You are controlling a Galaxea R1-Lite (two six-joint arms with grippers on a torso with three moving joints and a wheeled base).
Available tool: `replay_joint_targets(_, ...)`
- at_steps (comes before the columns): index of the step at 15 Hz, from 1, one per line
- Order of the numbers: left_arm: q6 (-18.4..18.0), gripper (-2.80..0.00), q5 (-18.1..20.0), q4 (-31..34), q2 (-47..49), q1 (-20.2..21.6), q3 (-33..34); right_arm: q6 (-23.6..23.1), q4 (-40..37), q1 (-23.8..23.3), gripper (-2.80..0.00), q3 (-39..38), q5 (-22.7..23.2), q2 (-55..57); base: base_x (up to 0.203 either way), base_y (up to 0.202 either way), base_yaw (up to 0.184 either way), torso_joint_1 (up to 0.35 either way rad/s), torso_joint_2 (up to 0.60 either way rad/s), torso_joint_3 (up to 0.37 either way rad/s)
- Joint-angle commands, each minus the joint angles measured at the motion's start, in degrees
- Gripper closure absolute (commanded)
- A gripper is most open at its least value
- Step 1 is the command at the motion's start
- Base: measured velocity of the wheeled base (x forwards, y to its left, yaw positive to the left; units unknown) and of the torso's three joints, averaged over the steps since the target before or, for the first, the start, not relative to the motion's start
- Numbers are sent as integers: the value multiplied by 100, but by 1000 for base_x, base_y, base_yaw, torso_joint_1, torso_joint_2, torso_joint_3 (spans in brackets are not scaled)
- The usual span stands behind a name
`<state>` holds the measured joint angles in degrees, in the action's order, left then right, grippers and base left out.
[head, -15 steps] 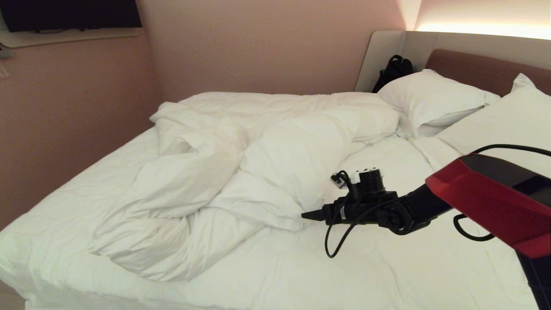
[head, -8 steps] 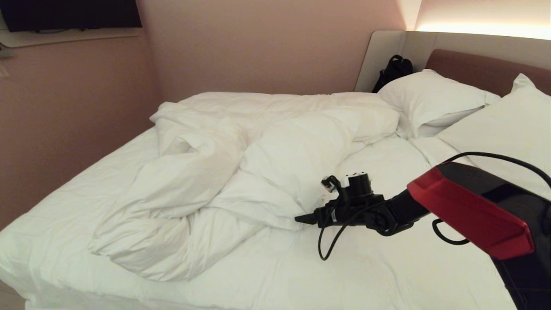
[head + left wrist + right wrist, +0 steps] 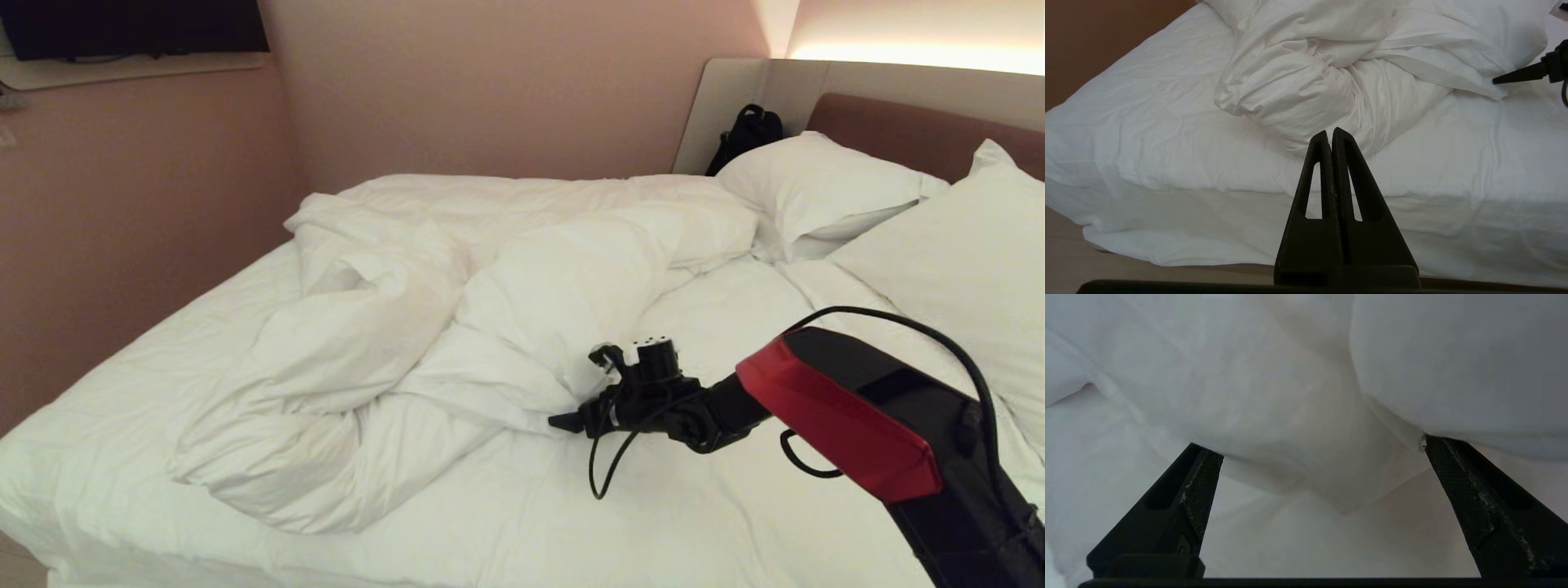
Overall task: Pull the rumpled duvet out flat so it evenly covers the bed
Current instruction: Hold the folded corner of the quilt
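Right tool (image 3: 563, 422) spread wide; left tool (image 3: 1331, 136) pinched together.

The duvet (image 3: 457, 327) lies bunched mid-bed (image 3: 694, 523), pillows (image 3: 816, 192) behind on the right.

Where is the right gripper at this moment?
In the head view the right gripper is right of centre, low over the bed, its open fingers at the near corner of the rumpled duvet.

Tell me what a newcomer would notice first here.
The duvet, bunched in a rumpled heap across the middle of the bed, leaves bare sheet along the near edge. The right claw, wide open, sits level at the heap's near corner, with that corner between its fingers. The left claw is shut, off the bed's side.
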<state>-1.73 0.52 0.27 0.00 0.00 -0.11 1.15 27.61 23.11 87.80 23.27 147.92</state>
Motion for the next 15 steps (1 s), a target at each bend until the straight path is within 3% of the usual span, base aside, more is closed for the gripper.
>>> replay_joint_targets(1, -3, 0, 0, 0, 0, 0, 2, -86, 17, 28, -280, 159, -183, 200, 0, 0, 0, 0, 0, 0)
replay_joint_targets(4, -3, 0, 0, 0, 0, 0, -5, -124, 17, 44, -280, 150, -200, 220, 0, 0, 0, 0, 0, 0)
replay_joint_targets(5, -3, 0, 0, 0, 0, 0, 2, -132, 25, 44, 0, 150, -243, 220, 0, 0, 0, 0, 0, 0)
replay_joint_targets(15, -3, 0, 0, 0, 0, 0, 2, -106, 25, 53, 0, 103, -402, 99, 0, 0, 0, 0, 0, 0)
